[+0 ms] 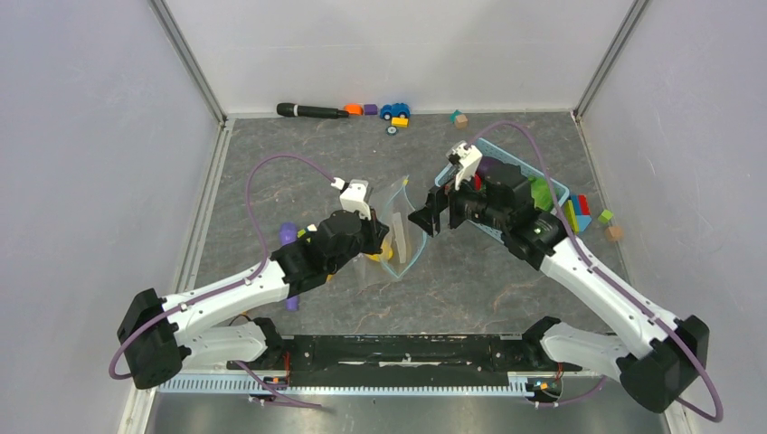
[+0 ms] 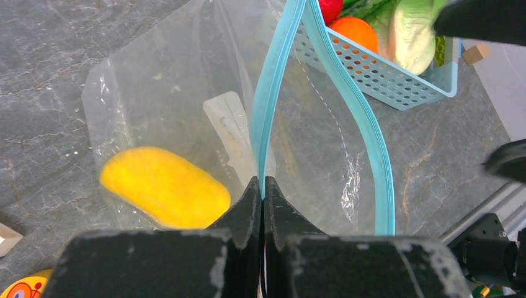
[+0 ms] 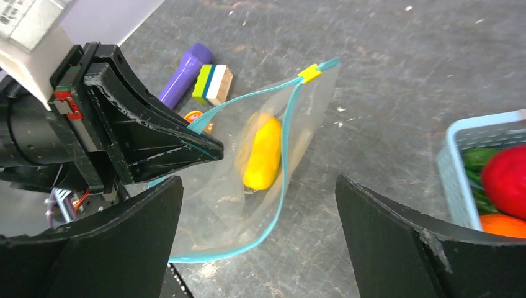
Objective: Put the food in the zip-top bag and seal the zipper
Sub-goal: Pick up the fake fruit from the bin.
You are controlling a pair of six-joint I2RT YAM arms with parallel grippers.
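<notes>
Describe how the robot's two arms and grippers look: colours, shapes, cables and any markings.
The left arm and right arm have white link shells with bulky black joints and bases. A thin purple cable loops along each. The left gripper and right gripper have matte black wedge-shaped fingers, scuffed pale at the edges, each by a white camera block.

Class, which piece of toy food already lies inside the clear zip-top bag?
The yellow toy mango alone; the red round fruit, orange and green lettuce sit in the light-blue lattice basket.
</notes>
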